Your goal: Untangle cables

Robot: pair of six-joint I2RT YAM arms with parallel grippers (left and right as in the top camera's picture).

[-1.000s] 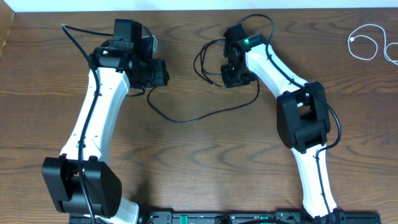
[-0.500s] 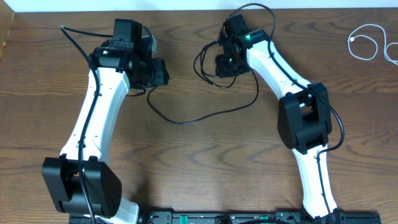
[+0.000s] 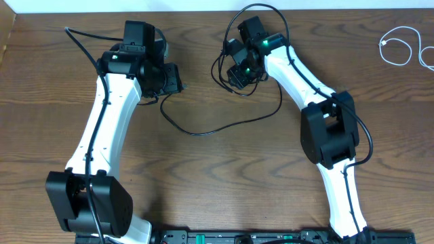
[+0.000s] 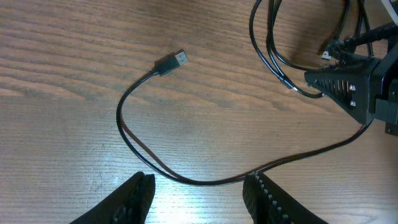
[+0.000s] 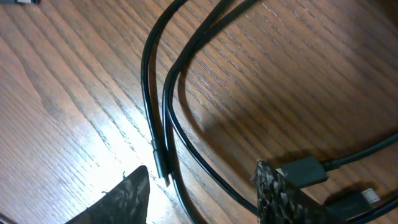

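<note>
The thin black cable (image 3: 196, 133) lies on the brown wooden worktop (image 3: 217, 183). Its loops bunch at the far centre beneath the right gripper (image 5: 205, 196), whose jaws stand apart over two strands. The left gripper (image 4: 199, 199) is likewise spread and holds nothing, above the cable's long curve. The thin white cable (image 3: 399, 49) lies coiled at the far right.

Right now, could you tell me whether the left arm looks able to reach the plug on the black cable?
Probably yes: the plug lies free on the bare table ahead of the open left gripper, with nothing covering it.
</note>
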